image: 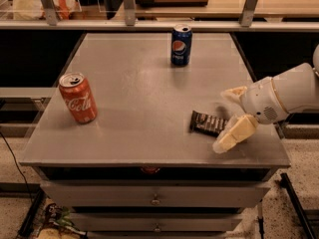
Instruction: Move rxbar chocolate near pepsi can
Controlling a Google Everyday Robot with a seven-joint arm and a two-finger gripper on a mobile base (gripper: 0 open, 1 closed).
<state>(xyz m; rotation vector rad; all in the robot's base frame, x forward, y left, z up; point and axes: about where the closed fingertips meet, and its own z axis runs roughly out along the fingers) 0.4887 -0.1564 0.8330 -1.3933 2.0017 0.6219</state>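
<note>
The rxbar chocolate [206,123], a flat dark wrapped bar, lies on the grey table [134,108] near its front right. The pepsi can [181,45], dark blue with a round logo, stands upright at the back centre, well apart from the bar. My gripper [224,119] reaches in from the right at table height. Its pale fingers are spread, one [233,135] in front of the bar's right end and one [233,92] behind it. The bar's right end sits between them; I cannot tell whether they touch it.
A red Coca-Cola can [78,97] stands upright at the left of the table. A railing with posts [128,5] runs along the back edge. The table's front edge and drawers [155,198] are below the bar.
</note>
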